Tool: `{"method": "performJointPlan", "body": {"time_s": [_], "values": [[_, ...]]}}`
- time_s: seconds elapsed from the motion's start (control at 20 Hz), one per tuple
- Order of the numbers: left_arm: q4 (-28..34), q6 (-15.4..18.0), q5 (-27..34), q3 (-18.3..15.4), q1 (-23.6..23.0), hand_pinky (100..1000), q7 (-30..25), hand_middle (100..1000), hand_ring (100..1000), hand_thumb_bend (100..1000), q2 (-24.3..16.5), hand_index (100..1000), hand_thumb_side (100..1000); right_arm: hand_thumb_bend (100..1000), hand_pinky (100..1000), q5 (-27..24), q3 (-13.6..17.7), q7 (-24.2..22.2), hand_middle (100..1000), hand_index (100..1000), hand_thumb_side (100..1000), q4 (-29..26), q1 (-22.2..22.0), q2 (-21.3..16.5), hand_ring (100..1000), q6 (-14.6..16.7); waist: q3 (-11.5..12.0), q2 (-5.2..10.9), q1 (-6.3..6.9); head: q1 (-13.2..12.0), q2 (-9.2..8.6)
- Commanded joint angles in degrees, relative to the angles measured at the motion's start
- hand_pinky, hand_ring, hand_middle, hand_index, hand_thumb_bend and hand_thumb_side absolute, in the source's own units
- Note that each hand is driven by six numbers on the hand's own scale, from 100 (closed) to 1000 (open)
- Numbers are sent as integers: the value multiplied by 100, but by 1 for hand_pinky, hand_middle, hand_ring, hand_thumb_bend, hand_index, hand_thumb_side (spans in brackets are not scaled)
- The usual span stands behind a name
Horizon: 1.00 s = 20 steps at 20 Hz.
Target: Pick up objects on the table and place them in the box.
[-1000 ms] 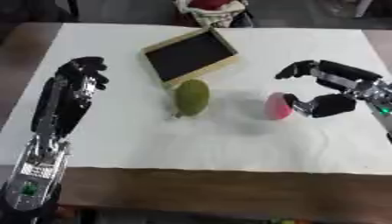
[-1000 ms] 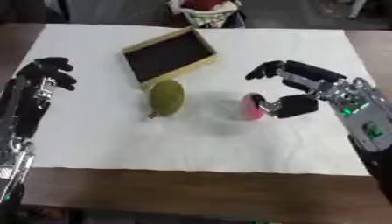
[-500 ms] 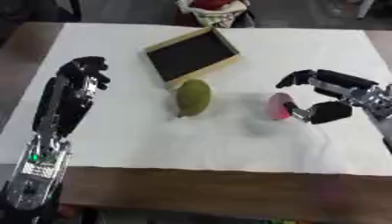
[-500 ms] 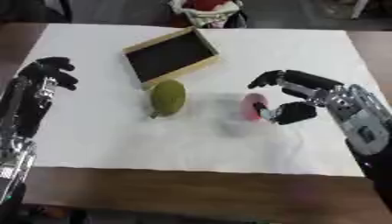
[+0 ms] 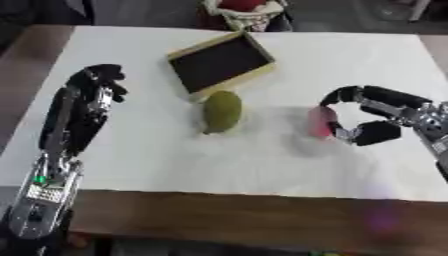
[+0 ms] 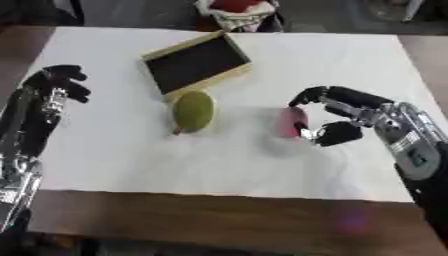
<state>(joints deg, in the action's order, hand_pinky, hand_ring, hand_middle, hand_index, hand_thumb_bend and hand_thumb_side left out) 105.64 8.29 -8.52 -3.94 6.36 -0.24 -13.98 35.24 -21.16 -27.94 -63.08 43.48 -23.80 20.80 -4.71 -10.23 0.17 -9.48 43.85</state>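
1. Right robot hand [image 6: 337,120] sat curled around the pink object [image 6: 290,122], fingers arched over its top and thumb tucked against its near right side; whether the pinch had fully closed on it I could not tell.
2. I read this as the grasping step on the first item: the pink object rested on the white cloth, right of centre, not yet lifted.
3. My next move would call for closing onto it, raising it clear, then carrying it up and to the left to the box [image 5: 223,65], a shallow wooden tray with a dark inside lying askew at the far middle of the table [image 5: 262,215].
4. Between the two lay the green fruit [image 5: 221,111], just below the box's near corner and apart from the pink object, so the carry would need height to pass it.
5. My right forearm came in low from the right edge, wrist bent inward.
6. Left robot hand [image 5: 98,82] rested idle at the left, fingers loosely bent, holding nothing.
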Motion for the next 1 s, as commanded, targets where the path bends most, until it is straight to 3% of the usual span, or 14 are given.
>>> {"method": "performJointPlan", "body": {"time_s": [0.05,0.1,0.3,0.5,0.75,1.0], "values": [[73,12,29,8,16,552,-13,612,568,100,-89,744,721,100,899,185,98,95,859,856,528,89,86,-39,889,23,0,97,2,-14,26],[73,13,30,9,16,552,-13,612,568,100,-88,744,721,100,899,221,108,122,859,854,522,121,84,-30,889,29,0,97,3,-16,26],[73,14,31,9,14,551,-13,612,568,100,-86,744,720,100,893,345,140,228,849,802,331,223,78,-3,880,31,-4,97,10,-19,26],[71,14,33,12,16,551,-16,612,568,100,-83,744,721,100,885,443,167,353,831,733,204,281,85,28,867,18,-7,98,13,-22,26],[72,15,36,9,14,552,-14,612,568,100,-83,744,720,100,857,546,214,739,764,562,196,280,97,68,822,-21,-4,101,14,-29,26],[71,13,42,8,14,551,-12,612,568,100,-80,744,721,100,815,505,345,1298,635,405,167,76,193,103,754,-126,-6,108,10,-38,26]]}}
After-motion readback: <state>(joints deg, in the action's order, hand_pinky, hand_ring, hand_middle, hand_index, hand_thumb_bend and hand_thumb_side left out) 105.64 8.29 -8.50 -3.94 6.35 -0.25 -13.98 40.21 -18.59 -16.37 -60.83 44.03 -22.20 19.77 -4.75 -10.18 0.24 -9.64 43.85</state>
